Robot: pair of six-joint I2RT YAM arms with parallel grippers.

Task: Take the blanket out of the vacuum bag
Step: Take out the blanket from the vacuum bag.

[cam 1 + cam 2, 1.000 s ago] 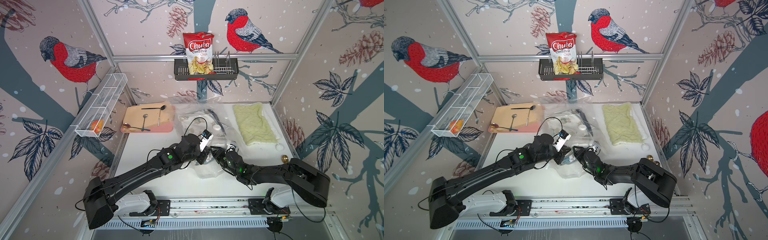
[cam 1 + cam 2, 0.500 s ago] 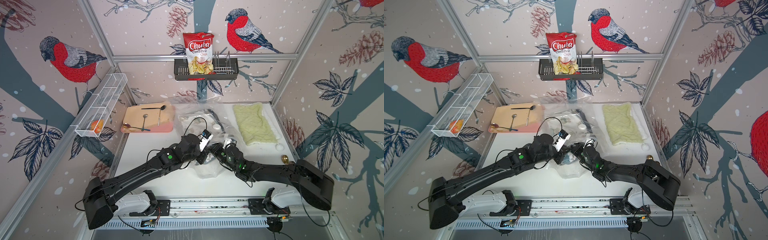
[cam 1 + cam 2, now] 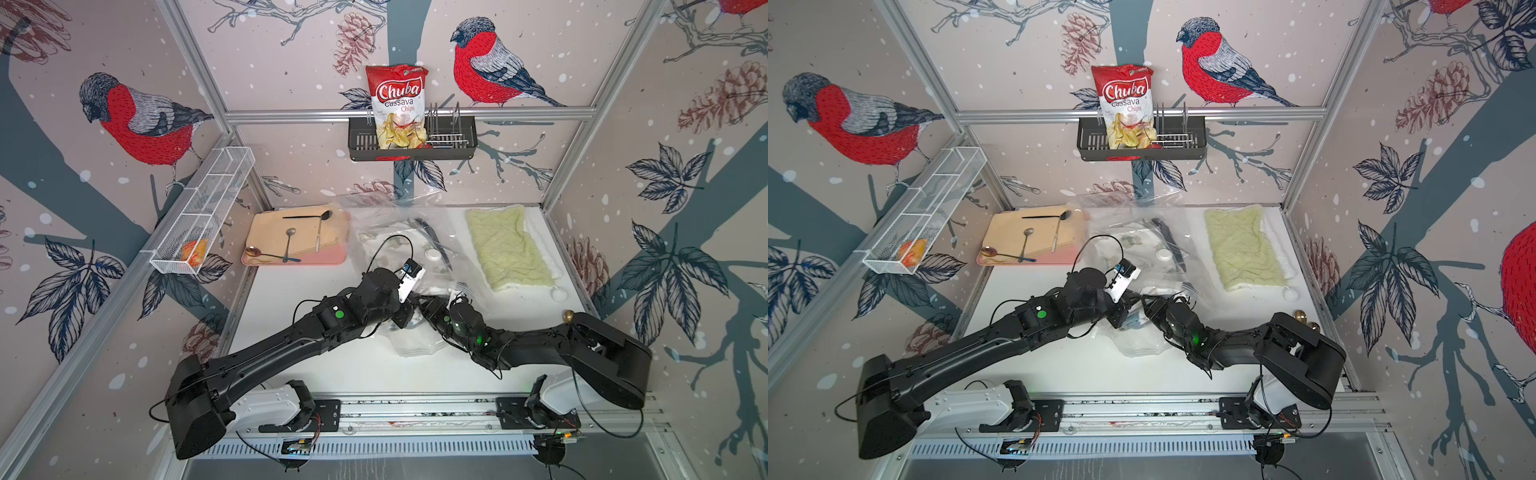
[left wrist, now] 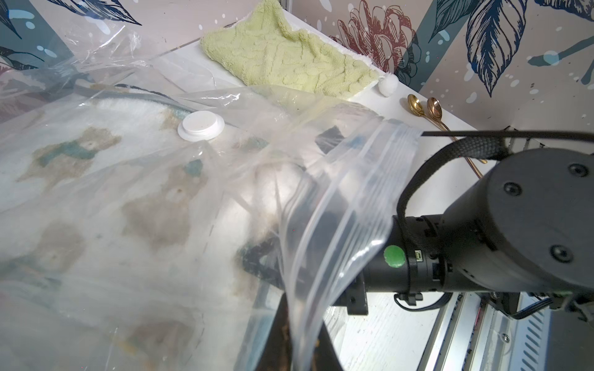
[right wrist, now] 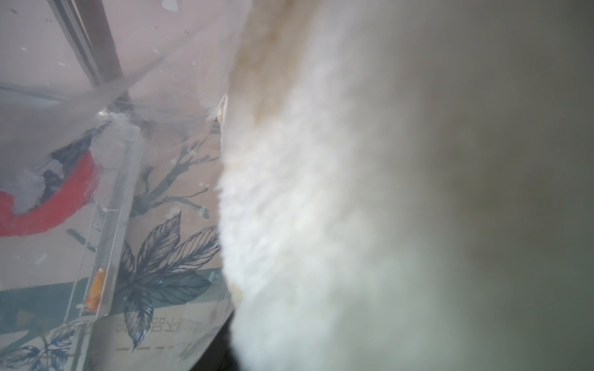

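The vacuum bag (image 3: 415,347) lies crumpled mid-table in both top views, its white valve cap (image 3: 432,254) (image 3: 1163,255) (image 4: 201,124) facing up. Through the plastic shows the blanket (image 4: 96,167), white with faded animal prints. My left gripper (image 4: 299,337) (image 3: 405,320) is shut on the bag's ribbed zip edge (image 4: 340,205), holding it lifted. My right gripper (image 3: 428,307) (image 3: 1148,305) reaches into the bag's mouth beside the left one. White fleece of the blanket (image 5: 321,208) fills the right wrist view and hides the jaws.
A green towel (image 3: 507,249) lies at the back right with a white pompom (image 3: 559,295) near it. Two gold spoons (image 4: 421,107) rest by the right arm. A pink tray (image 3: 295,262) with spoons sits back left. A wire basket (image 3: 199,216) and a rack with a chips bag (image 3: 399,104) hang on the walls.
The right wrist has shifted slightly at the bag's mouth. The left arm has stayed still with the bag's edge in its jaws.
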